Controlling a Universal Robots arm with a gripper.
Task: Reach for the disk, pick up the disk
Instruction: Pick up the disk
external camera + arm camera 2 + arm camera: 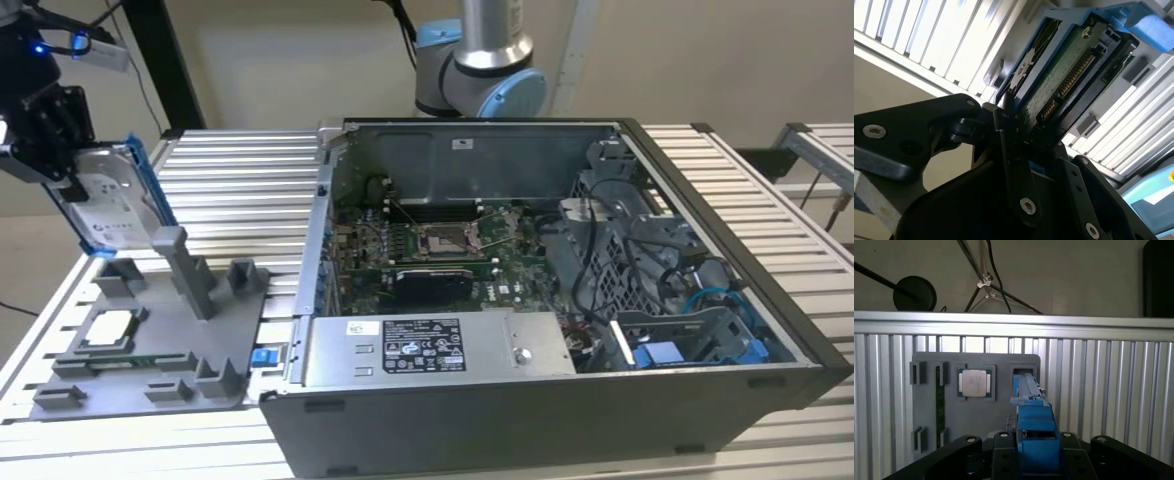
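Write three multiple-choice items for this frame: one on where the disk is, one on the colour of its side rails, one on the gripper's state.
1. Where is the disk?
A. Inside the computer case
B. At a corner of the grey tray, on the exterior view's left
C. Lying flat on the floor

2. What colour are the disk's side rails?
A. Red
B. Blue
C. Yellow

3. What is the state of the gripper?
A. Shut on the disk
B. Open, holding nothing
C. Shut on nothing

Answers:
1 B: in the exterior view the disk stands upright at the tray's corner.
2 B: blue rails edge the disk in both wrist views.
3 A: in the first wrist view the black fingers press on either side of the disk.
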